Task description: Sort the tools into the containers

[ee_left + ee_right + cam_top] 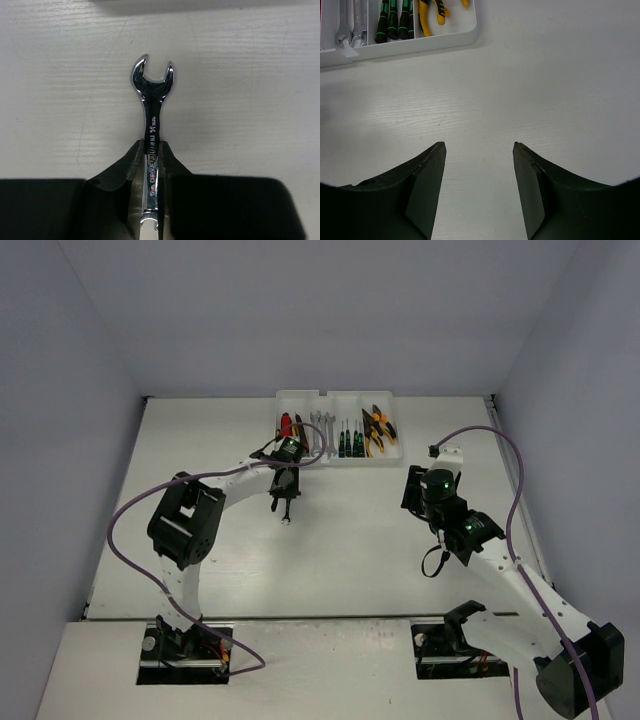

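Note:
My left gripper (285, 502) is shut on a silver open-end wrench (151, 100), held by its shaft with the open head pointing away over the table; the wrench tip (286, 520) shows below the jaws. The white tray (300, 398) at the back holds red cutters (285, 424), silver wrenches (319, 425), black-green screwdrivers (348, 441) and yellow pliers (378, 428) in separate slots. My right gripper (479, 146) is open and empty above bare table, right of the tray. The right wrist view shows the tray corner (470, 35) with screwdrivers (395, 22) and pliers (431, 12).
Purple cables (130, 505) loop beside both arms. Grey walls close in the left, back and right sides. The table's near edge (300, 618) runs in front of the arm bases.

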`<state>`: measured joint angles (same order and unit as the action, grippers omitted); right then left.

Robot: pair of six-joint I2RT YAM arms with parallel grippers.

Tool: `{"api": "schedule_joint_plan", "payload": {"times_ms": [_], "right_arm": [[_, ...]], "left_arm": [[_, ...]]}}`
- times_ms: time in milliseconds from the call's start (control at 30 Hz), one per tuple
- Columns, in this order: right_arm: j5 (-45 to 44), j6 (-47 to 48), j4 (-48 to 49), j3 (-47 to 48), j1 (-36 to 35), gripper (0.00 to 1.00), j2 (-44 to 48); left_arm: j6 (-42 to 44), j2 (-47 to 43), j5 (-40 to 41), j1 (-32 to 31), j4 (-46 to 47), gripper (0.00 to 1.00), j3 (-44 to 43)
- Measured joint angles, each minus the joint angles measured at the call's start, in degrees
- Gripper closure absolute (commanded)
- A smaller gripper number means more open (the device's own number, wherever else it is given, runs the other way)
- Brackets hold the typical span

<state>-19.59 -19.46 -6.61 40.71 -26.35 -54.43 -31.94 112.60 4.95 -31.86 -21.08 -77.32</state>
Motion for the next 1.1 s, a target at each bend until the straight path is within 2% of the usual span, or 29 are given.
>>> {"api": "schedule_joint_plan", "payload": {"times_ms": [233, 433, 533, 733, 867, 1100], "right_arm": [[0.0, 0.0, 0.0, 0.0, 0.0, 0.46, 0.0], [0.0, 0.0, 0.0, 0.0, 0.0, 0.46, 0.0], [0.0, 0.0, 0.0, 0.0, 0.0, 0.46, 0.0], [0.0, 0.0, 0.02, 0.0, 0.0, 0.46, 0.0], [0.07, 0.0, 0.02, 0.0, 0.0, 0.46, 0.0], [0.09, 0.0, 0.0, 0.0, 0.0, 0.46, 0.02]], "left_arm": [[0.02, -1.3, -0.77, -0.19, -0.81, 1.0, 0.54], [0.02, -6.42, -2.39, -0.96, -0.66, 1.0, 0.48], [0.2, -7.01, -3.02, -1.22, 0.43, 1.0, -2.24], [1.37, -0.78, -5.35, -1.1, 4.01, 1.0, -15.57], [1.75, 8.97, -7.48, -0.47, 6.27, 1.0, -28.25], [1.73, 24.99, -10.96, 2.96, 6.05, 1.0, -44.88]]}}
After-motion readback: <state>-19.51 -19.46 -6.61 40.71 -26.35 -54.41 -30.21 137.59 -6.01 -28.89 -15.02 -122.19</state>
